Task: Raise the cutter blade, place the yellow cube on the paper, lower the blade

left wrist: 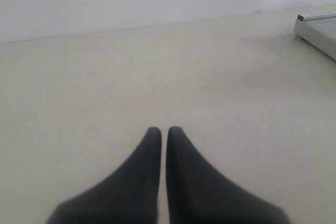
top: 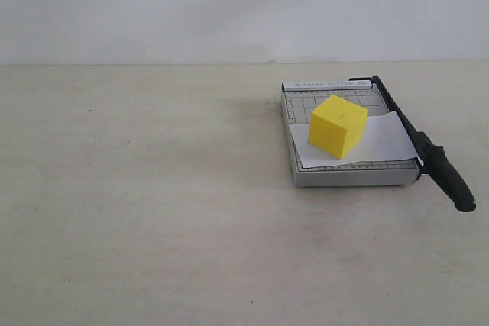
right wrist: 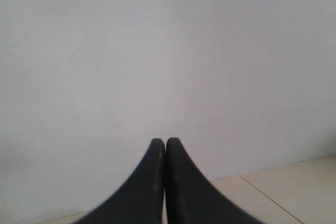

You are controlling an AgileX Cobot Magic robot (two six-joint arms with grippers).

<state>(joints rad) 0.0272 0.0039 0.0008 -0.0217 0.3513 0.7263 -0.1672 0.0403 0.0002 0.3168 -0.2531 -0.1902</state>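
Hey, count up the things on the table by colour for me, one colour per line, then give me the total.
Yellow: 1, the yellow cube
White: 1, the paper
Grey: 1, the cutter board
Black: 1, the cutter blade
Total: 4

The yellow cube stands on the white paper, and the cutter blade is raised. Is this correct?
Not quite: the cutter blade is down, lying along the edge of the board, as the exterior view shows. The yellow cube does stand on the paper.
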